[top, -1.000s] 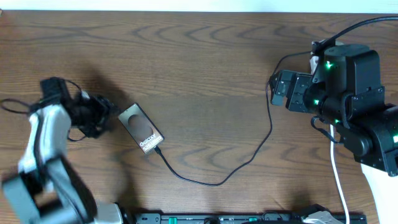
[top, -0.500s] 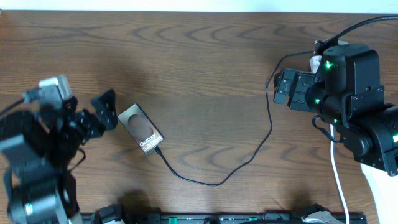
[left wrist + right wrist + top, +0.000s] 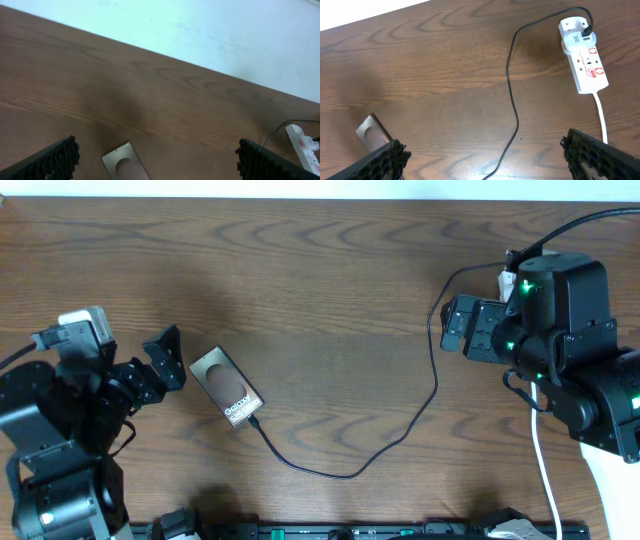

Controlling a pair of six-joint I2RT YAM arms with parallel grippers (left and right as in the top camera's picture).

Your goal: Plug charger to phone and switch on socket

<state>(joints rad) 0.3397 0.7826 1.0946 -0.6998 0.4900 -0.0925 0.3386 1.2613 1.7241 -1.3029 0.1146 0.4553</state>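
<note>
The phone (image 3: 227, 387) lies flat on the table left of centre, lettering toward the front. The charger (image 3: 352, 474) has its connector tip at the phone's front end and loops right and up toward the socket (image 3: 507, 281), which my right arm mostly hides in the overhead view. In the right wrist view the socket (image 3: 583, 54) shows whole, with the black plug in its far end and the charger (image 3: 512, 100) running down. My left gripper (image 3: 165, 365) is open, just left of the phone (image 3: 125, 162). My right gripper (image 3: 462, 327) is open and empty above the cable.
The socket's white cord (image 3: 545, 470) runs toward the front right edge. A black rail (image 3: 380, 531) lines the front edge. The table's far edge meets a white wall (image 3: 225, 30). The phone (image 3: 371, 133) and socket (image 3: 303, 148) also show in the opposite wrist views.
My left arm has risen well up from the table and its gripper now sits open a little off the phone. My right gripper has shifted slightly right.
</note>
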